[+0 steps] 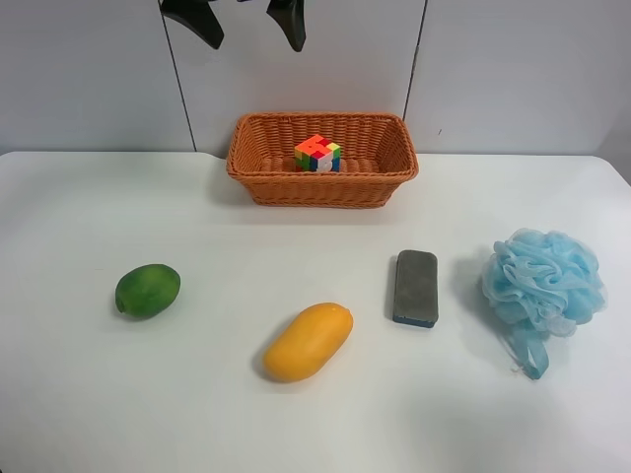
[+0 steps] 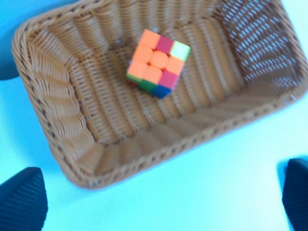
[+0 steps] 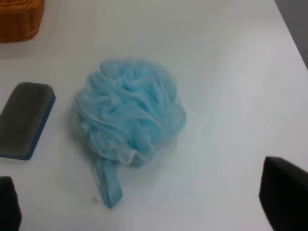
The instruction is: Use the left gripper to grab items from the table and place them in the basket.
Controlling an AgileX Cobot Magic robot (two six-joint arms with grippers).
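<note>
the white table (image 1: pixel 89 414) carries the basket (image 1: pixel 258 184), green fruit (image 1: pixel 148 290), mango (image 1: pixel 308 341), grey pad (image 1: pixel 416 287) and blue bath puff (image 1: pixel 542 279).

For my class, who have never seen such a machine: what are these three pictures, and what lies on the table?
A two-armed robot is sorting things. One camera looks down from high up; the other two sit on the arms' wrists. The left gripper hangs open over the basket, holding nothing; the puzzle cube already lies inside. The right gripper hangs open over the bath puff. On the table lie a green fruit, a mango and a grey pad.
</note>
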